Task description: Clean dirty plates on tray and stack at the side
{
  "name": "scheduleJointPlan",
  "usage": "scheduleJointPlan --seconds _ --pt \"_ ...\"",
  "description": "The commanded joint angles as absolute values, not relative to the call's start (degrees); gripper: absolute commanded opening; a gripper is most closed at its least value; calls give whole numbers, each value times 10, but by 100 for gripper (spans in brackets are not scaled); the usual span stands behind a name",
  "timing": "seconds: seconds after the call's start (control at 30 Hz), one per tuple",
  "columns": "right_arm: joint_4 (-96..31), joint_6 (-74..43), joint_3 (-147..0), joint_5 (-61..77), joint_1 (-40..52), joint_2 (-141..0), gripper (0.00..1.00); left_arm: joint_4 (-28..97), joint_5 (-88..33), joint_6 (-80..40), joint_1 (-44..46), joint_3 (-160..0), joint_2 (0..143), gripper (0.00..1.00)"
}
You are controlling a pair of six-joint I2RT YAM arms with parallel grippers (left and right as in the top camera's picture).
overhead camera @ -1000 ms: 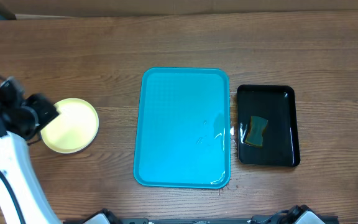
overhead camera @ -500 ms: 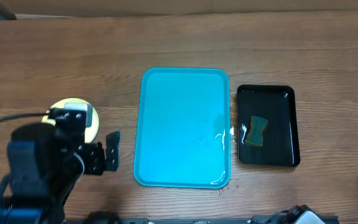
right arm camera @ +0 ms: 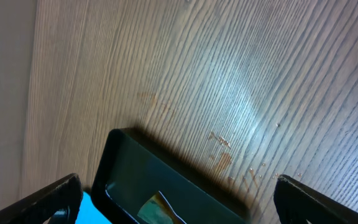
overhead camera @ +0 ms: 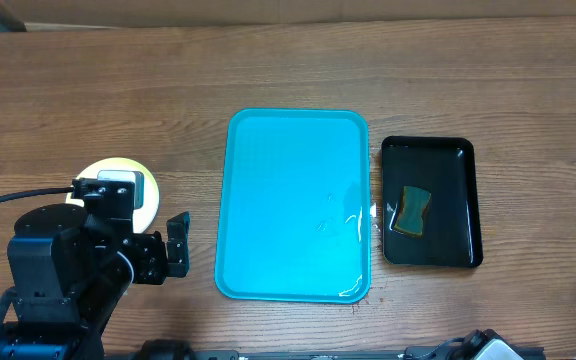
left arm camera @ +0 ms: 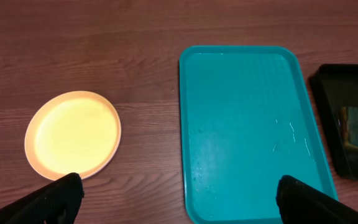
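The turquoise tray (overhead camera: 298, 205) lies in the middle of the table with nothing on it but a few water drops; it also shows in the left wrist view (left arm camera: 247, 130). A pale yellow plate (overhead camera: 146, 187) lies on the wood left of the tray, partly under my left arm, and shows whole in the left wrist view (left arm camera: 73, 134). No white plate is in view; I cannot tell if any lies beneath. My left gripper (overhead camera: 176, 245) (left arm camera: 182, 199) is open and empty, raised between plate and tray. My right gripper (right arm camera: 179, 199) is open and empty at the far right.
A glossy black tray (overhead camera: 431, 200) stands right of the turquoise one and holds a yellow-green sponge (overhead camera: 413, 210). The right wrist view shows its corner (right arm camera: 123, 168) and the sponge (right arm camera: 157, 208). Small wet spots mark the wood beside it (right arm camera: 222, 158).
My left arm has swung from the far left edge beside the plate to the front of the table, and its gripper now hangs between the plate and the tray. The right arm has not moved.
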State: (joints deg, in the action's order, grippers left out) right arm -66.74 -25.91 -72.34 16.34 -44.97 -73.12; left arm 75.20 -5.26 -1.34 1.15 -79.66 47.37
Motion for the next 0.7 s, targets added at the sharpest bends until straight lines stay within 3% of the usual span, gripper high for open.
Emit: scheduleJointPlan --seconds 0.0,0.13,0.4,0.53,0.67 --pt "-665 -261 -729 166 -449 -727 100 750 -44 -21 14 -803 473 100" --pt "-663 -261 -728 166 -402 -681 100 750 -44 -21 14 -803 473 100" --pt "-663 -257 -728 160 -38 -510 100 750 -44 -21 14 -803 473 100" --pt "-632 -251 -715 104 3 -461 100 750 -44 -21 14 -803 473 100" --pt "-451 -193 -617 109 -8 -373 100 750 -44 -21 14 -803 473 100"
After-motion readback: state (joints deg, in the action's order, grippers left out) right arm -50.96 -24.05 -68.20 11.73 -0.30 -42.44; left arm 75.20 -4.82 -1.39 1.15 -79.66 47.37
